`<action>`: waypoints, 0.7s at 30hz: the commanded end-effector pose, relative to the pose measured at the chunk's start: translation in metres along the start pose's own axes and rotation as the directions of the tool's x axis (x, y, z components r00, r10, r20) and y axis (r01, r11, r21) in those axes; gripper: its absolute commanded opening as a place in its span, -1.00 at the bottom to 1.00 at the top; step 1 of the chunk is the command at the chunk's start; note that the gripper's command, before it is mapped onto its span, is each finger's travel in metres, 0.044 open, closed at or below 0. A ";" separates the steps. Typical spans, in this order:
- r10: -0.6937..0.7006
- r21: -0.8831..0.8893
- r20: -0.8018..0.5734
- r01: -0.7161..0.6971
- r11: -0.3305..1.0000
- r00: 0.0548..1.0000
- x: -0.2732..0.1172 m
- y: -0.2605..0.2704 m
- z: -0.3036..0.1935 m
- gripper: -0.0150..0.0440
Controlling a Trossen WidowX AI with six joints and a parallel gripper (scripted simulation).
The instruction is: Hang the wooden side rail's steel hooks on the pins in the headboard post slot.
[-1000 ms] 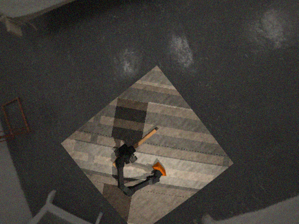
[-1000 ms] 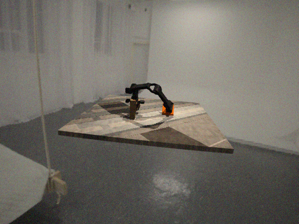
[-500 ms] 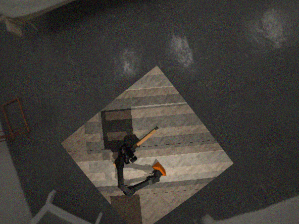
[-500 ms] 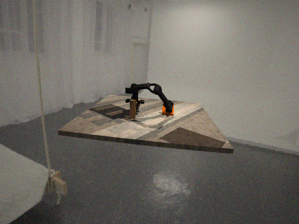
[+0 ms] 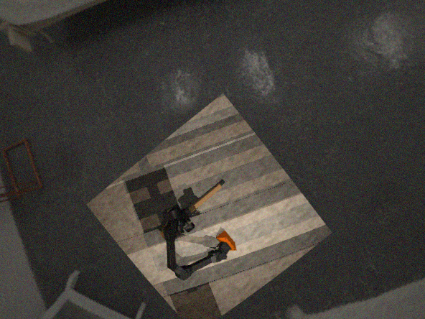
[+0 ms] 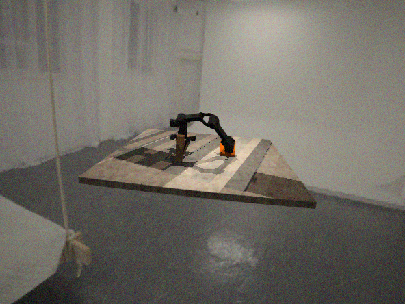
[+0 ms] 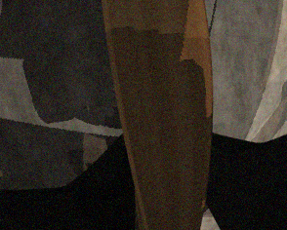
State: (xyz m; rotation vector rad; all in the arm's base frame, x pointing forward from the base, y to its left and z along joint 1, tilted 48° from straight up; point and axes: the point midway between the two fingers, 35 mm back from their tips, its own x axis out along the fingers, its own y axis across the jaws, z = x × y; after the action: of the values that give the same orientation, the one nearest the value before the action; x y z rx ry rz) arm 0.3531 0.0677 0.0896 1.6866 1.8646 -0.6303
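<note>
The wooden side rail runs out from under my gripper toward the upper right in the top view, with a dark tip at its far end. My gripper is shut on the rail, with a black finger on each side of it in the wrist view. The headboard post stands upright on the table. In the exterior view the post stands in front of the gripper and hides most of the rail. The hooks, the pins and the slot cannot be made out, nor whether the hooks touch the pins.
The arm's orange base stands on the table, and the black arm arches from it to the post. Dark shadows and striped patches cross the table top. The table's front edge is nearest to the exterior view.
</note>
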 end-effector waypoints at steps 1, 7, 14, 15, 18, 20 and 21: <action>0.018 -0.004 0.001 -0.018 1.000 1.000 -0.005 0.001 -0.004 -0.49; 0.018 -0.004 0.001 -0.018 1.000 1.000 -0.006 0.002 -0.004 -0.49; 0.018 -0.004 0.001 -0.018 1.000 1.000 -0.006 0.001 -0.005 -0.49; 0.018 -0.004 0.001 -0.018 1.000 1.000 -0.006 0.001 -0.005 -0.49; 0.018 -0.004 0.001 -0.018 1.000 1.000 -0.006 0.001 -0.005 -0.49; 0.018 -0.004 0.001 -0.018 1.000 1.000 -0.006 0.001 -0.006 -0.49; 0.018 -0.004 0.001 -0.018 1.000 1.000 -0.006 0.001 -0.006 -0.49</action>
State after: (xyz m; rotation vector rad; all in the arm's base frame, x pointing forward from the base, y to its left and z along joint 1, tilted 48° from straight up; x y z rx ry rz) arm 0.3531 0.0688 0.0912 1.6871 1.8645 -0.6303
